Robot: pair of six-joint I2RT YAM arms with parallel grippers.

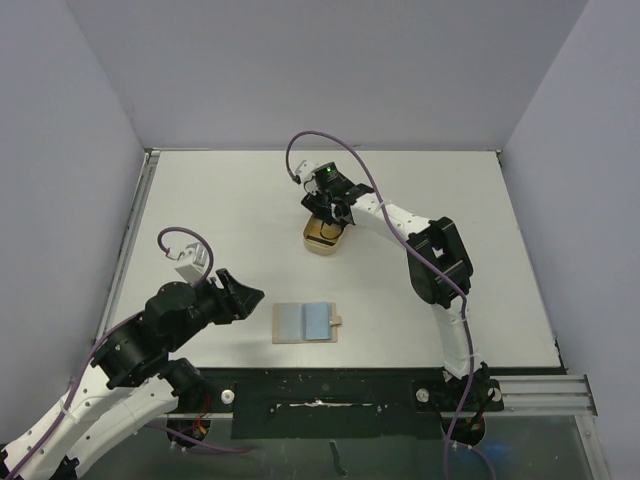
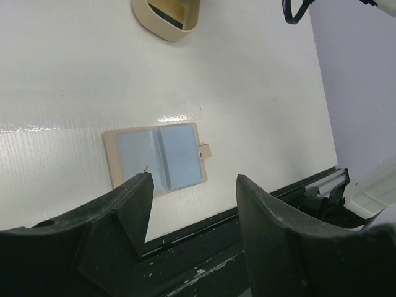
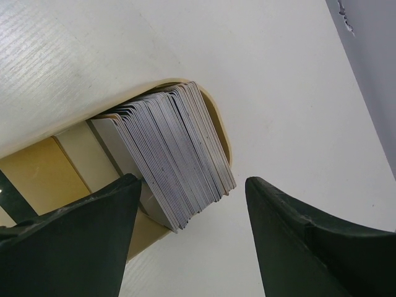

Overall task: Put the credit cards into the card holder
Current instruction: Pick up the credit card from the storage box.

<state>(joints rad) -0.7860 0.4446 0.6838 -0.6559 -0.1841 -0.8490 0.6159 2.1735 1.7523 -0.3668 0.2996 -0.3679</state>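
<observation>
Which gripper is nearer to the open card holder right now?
Left. The left gripper is open just beside the card holder, on its left. The right gripper is farther back, open over the tan tray holding the stacked cards.

A: From above, what lies in the tray (image 1: 318,249)?
B: Can't tell. The right gripper (image 1: 333,213) hangs over it and covers most of its inside, and what peeks out is too small.
A: And that wrist's view?
B: The credit cards (image 3: 179,154) stand edge-on in the tray, faces hidden. One corner of the stack goes behind a dark finger (image 3: 74,235).
A: The card holder (image 2: 158,158)?
B: Nearer the arms than the tray. The left gripper (image 2: 195,178) hides part of its near edge. Detail on its strap tab (image 2: 205,150) is too small.
</observation>
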